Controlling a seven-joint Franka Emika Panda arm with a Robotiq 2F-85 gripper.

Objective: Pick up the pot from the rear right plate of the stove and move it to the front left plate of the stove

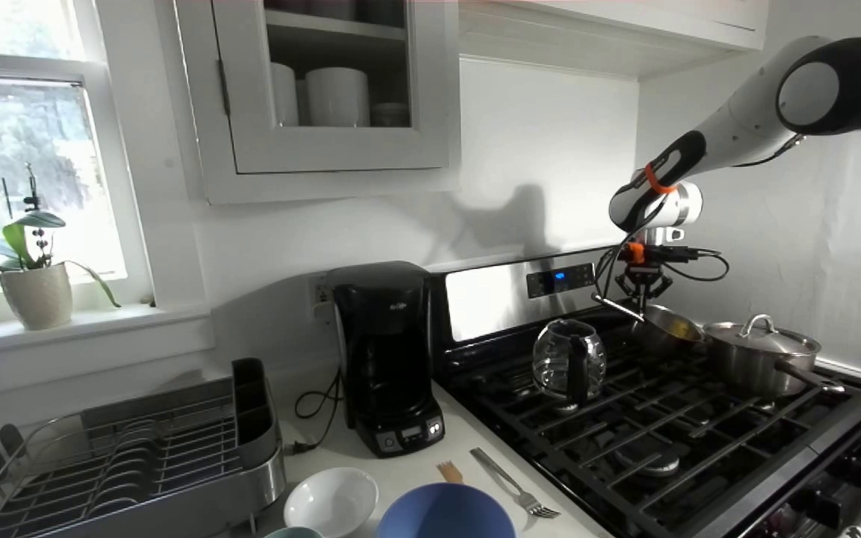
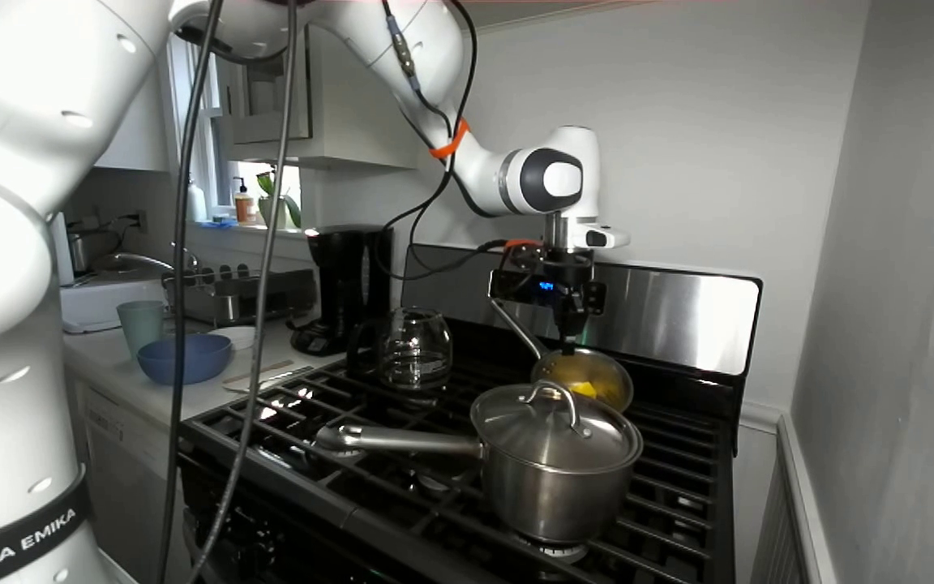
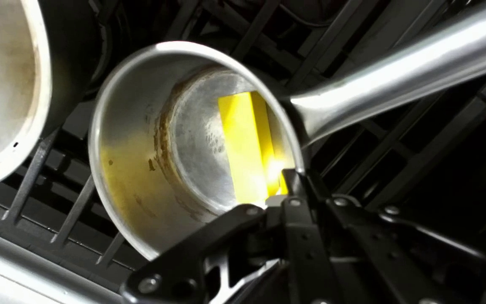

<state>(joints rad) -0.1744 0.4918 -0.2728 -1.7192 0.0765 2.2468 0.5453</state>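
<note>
Silvery metal saucepan (image 2: 584, 371), rim (image 3: 184, 47) clenched by black gripper (image 2: 569, 344), slanted its long handle (image 2: 518, 328) up-left in both exterior views; lidded steel pot (image 2: 558, 470) stood near.

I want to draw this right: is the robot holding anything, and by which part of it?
The small metal pot, it looks like: the tool is shut on its rim, close to where the long handle joins.

Pot (image 3: 192, 143) — glossy metal; carafe (image 2: 417, 353) — smooth glass
</note>
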